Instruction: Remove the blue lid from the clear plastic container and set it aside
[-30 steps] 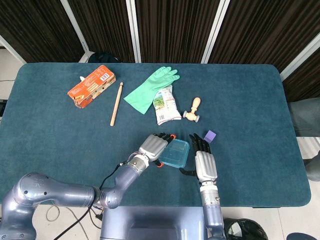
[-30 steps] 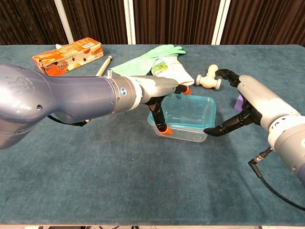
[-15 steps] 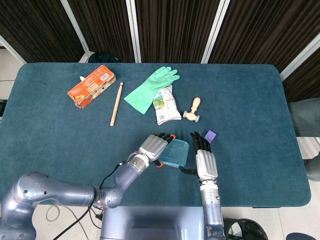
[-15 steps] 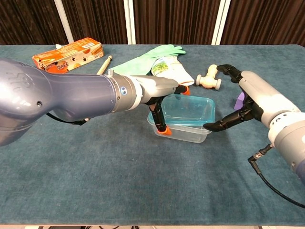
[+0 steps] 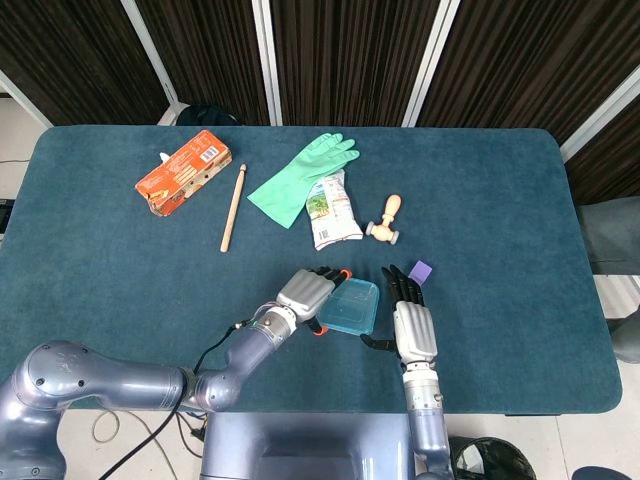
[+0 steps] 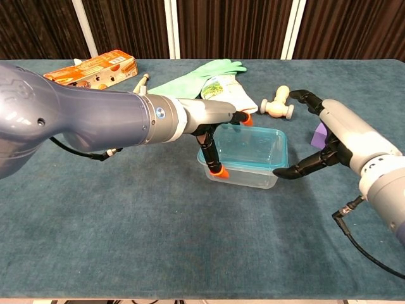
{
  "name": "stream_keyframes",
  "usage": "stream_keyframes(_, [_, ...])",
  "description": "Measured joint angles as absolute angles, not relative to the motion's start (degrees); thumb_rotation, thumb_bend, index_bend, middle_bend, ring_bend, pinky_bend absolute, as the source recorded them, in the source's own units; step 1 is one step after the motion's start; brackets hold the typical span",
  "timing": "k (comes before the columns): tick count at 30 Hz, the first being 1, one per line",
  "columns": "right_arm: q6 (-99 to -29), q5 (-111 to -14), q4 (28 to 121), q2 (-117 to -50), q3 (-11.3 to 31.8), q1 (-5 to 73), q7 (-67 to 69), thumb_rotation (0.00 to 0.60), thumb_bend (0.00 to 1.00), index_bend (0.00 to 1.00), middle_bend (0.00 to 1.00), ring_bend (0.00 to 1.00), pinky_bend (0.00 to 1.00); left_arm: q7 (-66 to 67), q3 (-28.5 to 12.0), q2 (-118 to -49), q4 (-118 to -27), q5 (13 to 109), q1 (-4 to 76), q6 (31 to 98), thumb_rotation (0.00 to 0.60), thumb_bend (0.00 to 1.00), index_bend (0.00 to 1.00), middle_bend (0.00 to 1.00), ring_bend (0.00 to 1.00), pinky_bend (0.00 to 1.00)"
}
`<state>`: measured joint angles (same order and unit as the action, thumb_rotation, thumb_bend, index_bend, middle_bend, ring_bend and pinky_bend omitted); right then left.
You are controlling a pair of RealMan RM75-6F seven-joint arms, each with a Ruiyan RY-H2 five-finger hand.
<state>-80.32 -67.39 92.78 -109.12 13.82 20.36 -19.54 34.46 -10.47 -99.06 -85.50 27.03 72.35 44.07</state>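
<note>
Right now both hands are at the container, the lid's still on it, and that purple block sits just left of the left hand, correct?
Not quite: the purple block sits just beyond the right hand, not left of the left hand, as the head view shows. The rest holds: both hands are at the container and the blue lid is on it.

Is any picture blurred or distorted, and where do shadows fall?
Head view: sharp, even light, only soft shadows beside the green glove. Chest view: the left arm looms large from closeness; the clear plastic container stays in focus, with faint shadow under it.
</note>
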Motion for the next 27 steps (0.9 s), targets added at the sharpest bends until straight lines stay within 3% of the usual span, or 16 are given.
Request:
stream_keyframes(18, [-80.8,-69.1,90.3,-110.8,13.9,20.6,-17.5,0.6,0.21,0.0,0.0,0.0,0.0,32.1,-9.9,-97.7,-86.5,27.5,73.0,42.7,0.6,0.28,0.15,0.22,0.13,0.29])
stream_keyframes(27, [-80.5,-69.2,89.7,-111.6,14.2,21.0,-17.6,0.6,0.21,0.07,0.0,0.0,0.0,30.7,-9.8,-96.9,-87.0,27.6,73.3,41.8,0.6,0.28,0.15,0.22,0.13,0.29])
